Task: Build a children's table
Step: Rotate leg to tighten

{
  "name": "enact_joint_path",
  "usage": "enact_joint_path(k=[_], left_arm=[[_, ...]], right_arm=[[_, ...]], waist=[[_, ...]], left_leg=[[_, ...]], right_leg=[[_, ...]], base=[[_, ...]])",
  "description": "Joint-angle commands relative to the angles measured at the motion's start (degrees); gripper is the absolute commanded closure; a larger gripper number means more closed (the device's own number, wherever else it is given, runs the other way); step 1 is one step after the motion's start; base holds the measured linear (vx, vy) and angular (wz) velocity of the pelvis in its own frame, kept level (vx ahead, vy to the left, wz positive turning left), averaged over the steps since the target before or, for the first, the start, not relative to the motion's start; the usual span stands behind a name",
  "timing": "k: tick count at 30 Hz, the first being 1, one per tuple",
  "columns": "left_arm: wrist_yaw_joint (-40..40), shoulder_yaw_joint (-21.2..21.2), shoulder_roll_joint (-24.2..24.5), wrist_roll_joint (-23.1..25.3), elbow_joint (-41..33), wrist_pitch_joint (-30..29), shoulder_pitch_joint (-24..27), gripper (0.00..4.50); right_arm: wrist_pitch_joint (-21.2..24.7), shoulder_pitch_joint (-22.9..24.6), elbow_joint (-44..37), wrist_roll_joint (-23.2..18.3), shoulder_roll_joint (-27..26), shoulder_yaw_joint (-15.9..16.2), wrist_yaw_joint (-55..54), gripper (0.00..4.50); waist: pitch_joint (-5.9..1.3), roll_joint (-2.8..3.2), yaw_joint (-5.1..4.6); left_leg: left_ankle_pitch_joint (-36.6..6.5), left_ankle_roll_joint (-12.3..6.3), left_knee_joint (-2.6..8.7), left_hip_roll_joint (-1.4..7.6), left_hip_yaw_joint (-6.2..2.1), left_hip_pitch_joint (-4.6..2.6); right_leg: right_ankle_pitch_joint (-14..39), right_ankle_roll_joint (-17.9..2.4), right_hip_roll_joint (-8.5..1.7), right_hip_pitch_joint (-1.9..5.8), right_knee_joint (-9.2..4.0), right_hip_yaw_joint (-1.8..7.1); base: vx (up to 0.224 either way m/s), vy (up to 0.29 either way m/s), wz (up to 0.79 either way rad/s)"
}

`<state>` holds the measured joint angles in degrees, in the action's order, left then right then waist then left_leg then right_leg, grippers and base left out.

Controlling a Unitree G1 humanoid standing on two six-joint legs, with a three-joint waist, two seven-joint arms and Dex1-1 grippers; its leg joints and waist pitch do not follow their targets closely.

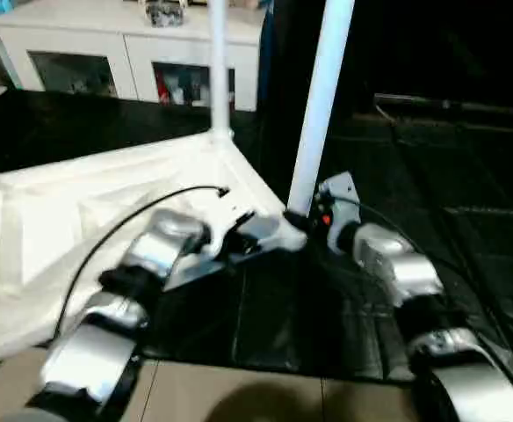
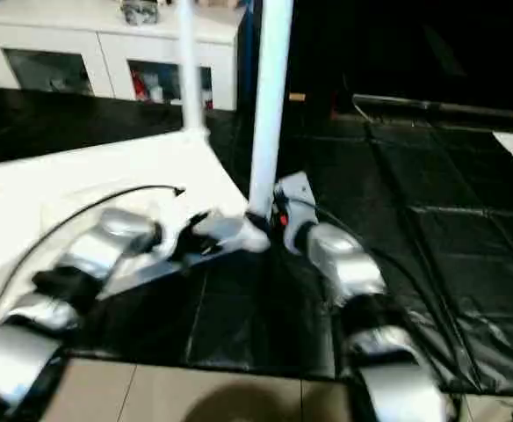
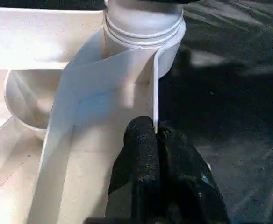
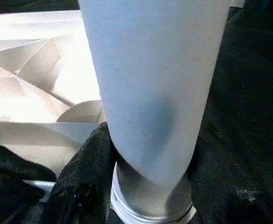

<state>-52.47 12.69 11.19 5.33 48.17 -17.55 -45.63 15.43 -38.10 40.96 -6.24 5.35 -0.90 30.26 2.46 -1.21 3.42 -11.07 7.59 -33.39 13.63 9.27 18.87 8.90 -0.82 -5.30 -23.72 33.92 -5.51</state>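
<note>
"Why pinch the tabletop (image 1: 107,202) wall?"
"My left end effector (image 3: 156,140) is clenched on that thin wall to steady the upside-down top on the work table (image 1: 432,176). My right end effector (image 4: 148,186) grips 1 leg (image 1: 320,105), upright in the near corner socket (image 3: 143,28)."

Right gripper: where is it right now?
In the head views, the right gripper is centre, clamped around the near leg's base at the table top's corner socket.

A white glass-door cabinet (image 1: 125,53) stood at the far left, a black cover lay over the work table, and pale flooring (image 1: 256,391) showed nearest.
</note>
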Motion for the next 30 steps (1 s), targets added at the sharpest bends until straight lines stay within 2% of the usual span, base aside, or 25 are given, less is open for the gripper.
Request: enact_joint_path(k=[1, 2, 3, 6, 8, 11, 14, 15, 17, 19, 20, 21, 22, 23, 26, 30], left_arm=[[1.1, 0.7, -3.9, -1.6, -0.6, 1.0, -2.6, 4.50], [1.2, 0.7, -3.8, -1.5, -0.5, 1.2, -2.6, 4.50], [1.3, 0.7, -3.8, -1.4, -0.2, 1.3, -2.7, 4.50], [0.6, 0.7, -2.9, -1.0, -0.3, 2.0, -2.4, 4.50], [-0.9, 0.9, -1.8, -0.8, -0.6, 2.9, -1.7, 4.50], [-4.4, 1.9, 0.3, -0.3, -1.7, 5.1, -0.6, 4.50], [-6.1, 2.4, 1.5, 0.1, -2.0, 5.7, -0.2, 4.50], [-7.1, 2.9, 2.3, 0.5, -2.1, 6.9, 0.0, 4.50], [-11.1, 3.5, 4.2, 0.4, -2.3, 8.8, 0.2, 4.50], [-12.3, 3.7, 4.8, 0.4, -2.4, 9.1, 0.2, 4.50], [-15.3, 4.2, 5.9, 0.2, -2.7, 10.4, 0.3, 4.50], [-15.3, 4.2, 5.9, 0.2, -2.7, 10.4, 0.3, 4.50], [-18.0, 4.6, 6.8, -0.3, -3.2, 11.0, 0.5, 4.50], [-19.3, 4.7, 7.2, -0.5, -3.4, 11.5, 0.6, 4.50], [-26.5, 6.0, 9.5, -1.8, -4.8, 14.4, 1.6, 4.50], [-29.5, 6.9, 10.7, -1.7, -5.4, 16.1, 2.1, 4.50]], right_arm=[[0.9, -0.5, 1.9, -1.3, -5.5, 4.1, 3.3, 2.56], [0.5, -0.5, 2.0, -1.2, -5.6, 4.3, 3.7, 2.56], [0.2, -0.6, 2.1, -1.1, -5.8, 4.3, 3.9, 2.00], [0.2, 0.1, 1.3, -1.5, -5.9, 4.2, 5.1, 1.86], [-0.4, 0.7, 0.9, -1.5, -5.4, 4.2, 6.3, 1.50], [-1.0, 2.0, -0.6, -2.7, -3.9, 3.6, 9.8, 1.35], [-1.0, 2.8, -1.8, -3.2, -2.6, 3.7, 12.2, 1.14], [-0.9, 3.4, -2.7, -3.5, -1.5, 4.2, 14.4, 1.03], [-0.7, 4.7, -4.6, -4.0, 2.0, 5.0, 20.0, 0.84], [-0.6, 5.0, -5.0, -4.1, 3.0, 5.1, 21.5, 0.74], [-0.5, 5.4, -5.7, -4.5, 5.0, 5.2, 24.8, 0.53], [-0.5, 5.4, -5.7, -4.5, 5.0, 5.2, 24.8, 0.53], [-0.6, 5.8, -6.5, -4.7, 6.5, 5.4, 27.5, 0.39], [-0.6, 6.1, -6.9, -4.8, 7.3, 5.6, 29.0, 0.30], [-1.5, 7.5, -8.5, -4.5, 11.7, 7.2, 35.8, 0.03], [-1.2, 8.0, -9.8, -5.3, 13.7, 7.6, 39.7, 0.03]], waist=[[-3.39, 0.17, 0.36], [-3.40, 0.22, 0.43], [-3.43, 0.22, 0.44], [-3.46, 0.34, 0.56], [-3.48, 0.39, 0.50], [-3.51, 0.38, 0.44], [-3.49, 0.62, 0.44], [-3.52, 0.85, 0.44], [-3.49, 0.92, 0.61], [-3.54, 0.83, 0.76], [-3.57, 0.97, 0.91], [-3.61, 0.89, 0.95], [-3.56, 1.05, 1.24], [-3.58, 0.91, 1.44], [-3.64, 1.10, 2.51], [-3.55, 0.95, 3.19]], left_leg=[[-15.1, -2.11, 4.13, -1.36, 0.85, 0.67], [-14.7, -2.20, 4.13, -1.32, 0.91, 0.73], [-14.5, -2.24, 4.10, -1.31, 0.94, 0.73], [-13.4, -2.41, 4.12, -1.30, 1.03, 0.76], [-12.8, -2.29, 4.21, -1.25, 0.99, 0.91], [-12.7, -2.35, 4.25, -1.26, 0.94, 1.09], [-12.8, -2.66, 4.30, -1.10, 0.96, 0.94], [-12.9, -2.59, 4.31, -1.11, 0.96, 0.89], [-13.3, -2.82, 4.26, -0.98, 1.04, 0.77], [-13.2, -2.94, 4.30, -0.97, 1.00, 0.80], [-12.9, -2.85, 4.28, -0.86, 1.00, 0.78], [-12.6, -3.00, 4.20, -0.89, 1.10, 0.85], [-12.3, -2.94, 4.19, -0.78, 1.13, 0.79], [-12.2, -2.98, 4.18, -0.78, 1.15, 0.78], [-11.3, -3.21, 4.05, -0.46, 1.38, 0.68], [-12.0, -2.98, 4.06, -0.48, 1.51, 0.54]], right_leg=[[23.2, -7.9, -1.88, 3.03, -4.81, 1.73], [21.9, -8.5, -1.90, 3.09, -4.64, 1.84], [21.2, -8.9, -1.93, 3.11, -4.56, 1.90], [18.8, -10.0, -1.95, 3.30, -4.24, 2.06], [17.8, -10.4, -1.98, 3.48, -4.08, 2.10], [17.2, -10.5, -2.03, 3.69, -4.01, 2.13], [15.5, -11.3, -2.03, 3.64, -3.84, 2.25], [15.4, -11.4, -1.99, 3.67, -3.83, 2.23], [14.8, -12.0, -2.02, 3.60, -3.88, 2.28], [14.6, -12.0, -1.96, 3.78, -3.89, 2.20], [13.5, -12.6, -2.01, 3.74, -3.74, 2.23], [12.9, -12.9, -1.95, 3.80, -3.65, 2.26], [12.2, -13.4, -2.03, 3.73, -3.51, 2.30], [12.1, -13.4, -1.97, 3.89, -3.52, 2.24], [9.1, -14.6, -2.01, 3.70, -2.97, 2.38], [10.1, -14.5, -2.06, 3.61, -3.04, 2.37]], base=[[0.000, 0.000, 0.00], [0.000, 0.000, 0.00], [0.000, 0.000, 0.00], [0.000, 0.000, 0.00], [0.000, 0.000, 0.00], [0.000, 0.000, 0.00], [0.000, 0.000, 0.00], [0.000, 0.000, 0.00], [0.000, 0.000, 0.00], [0.000, 0.000, 0.00], [0.000, 0.000, 0.00], [0.000, 0.000, 0.00], [0.000, 0.000, 0.00], [0.000, 0.000, 0.00], [0.000, 0.000, 0.00], [0.000, 0.000, 0.00]])
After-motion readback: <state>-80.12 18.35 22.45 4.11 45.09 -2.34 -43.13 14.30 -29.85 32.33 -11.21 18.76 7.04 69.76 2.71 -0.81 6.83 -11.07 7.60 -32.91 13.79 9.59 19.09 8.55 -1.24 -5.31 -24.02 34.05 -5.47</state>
